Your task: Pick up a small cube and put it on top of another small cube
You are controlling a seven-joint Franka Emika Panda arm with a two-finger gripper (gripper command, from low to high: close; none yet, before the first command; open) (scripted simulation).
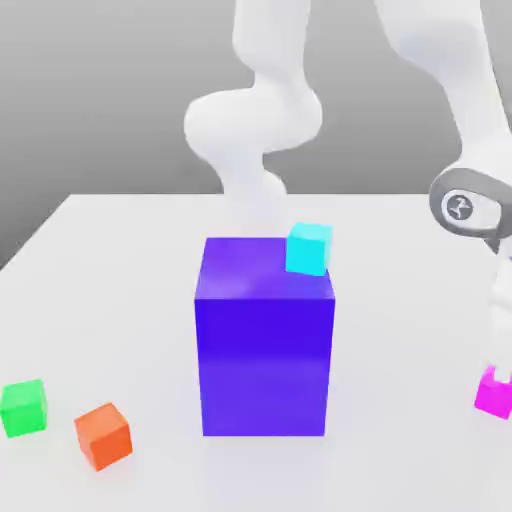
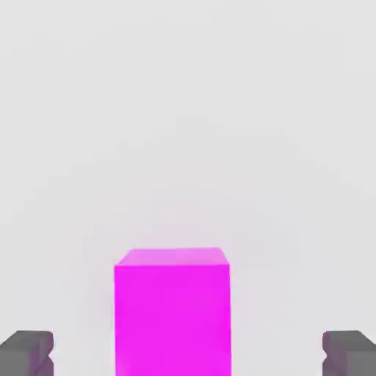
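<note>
Five blocks on the table, going from the exterior view's left: green cube, orange cube, big blue-violet block w/ cyan cube at its top edge, then small magenta cube at far right. Step looks like the grasp approach: keep fingers square to cube faces, centre it, descend before closing. Gripper is wide open, holds nothing; fingertips flank the cube, no contact.

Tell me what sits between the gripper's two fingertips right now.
The magenta cube sits between them in the hand view, with bare table either side; the open gripper has not closed on it.
</note>
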